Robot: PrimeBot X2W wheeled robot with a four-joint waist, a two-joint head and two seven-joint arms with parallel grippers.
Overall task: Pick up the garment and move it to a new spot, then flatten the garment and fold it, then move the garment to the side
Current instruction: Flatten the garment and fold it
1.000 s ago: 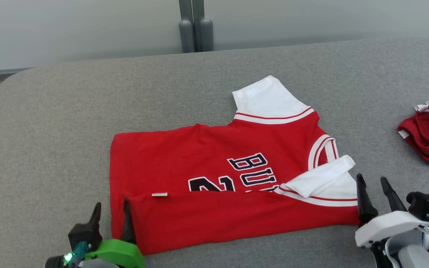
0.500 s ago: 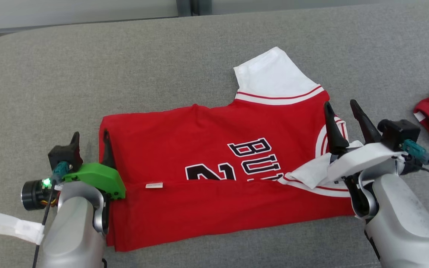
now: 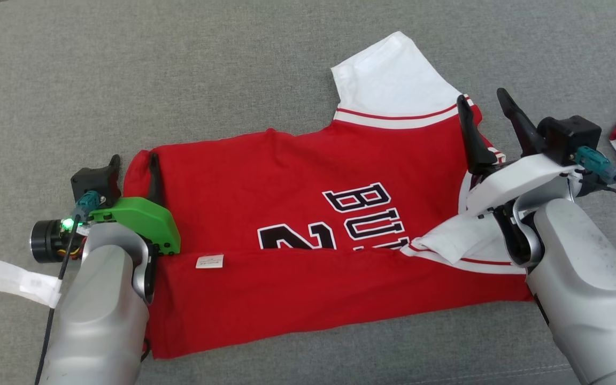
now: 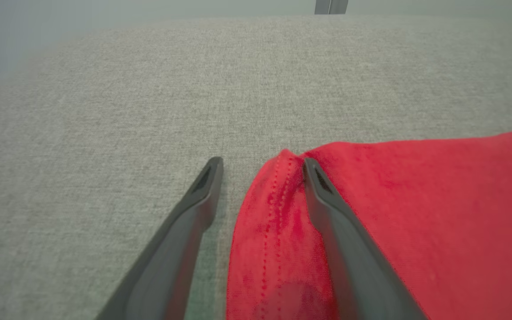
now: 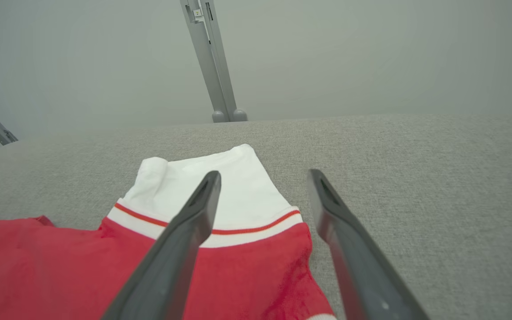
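The red cloth shirt with white sleeves [image 3: 265, 187] lies on the soft grey table [image 3: 126, 64], its near edge folded over. The left gripper [image 3: 134, 159] stands wide around the shirt's left corner. The right gripper [image 3: 483, 96], wide and holding nothing, hangs over the shirt's right edge by the far white sleeve [image 3: 388, 80].

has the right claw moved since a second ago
Yes. The right claw has gone forward along the shirt, from beside the folded near sleeve up to the far white sleeve.
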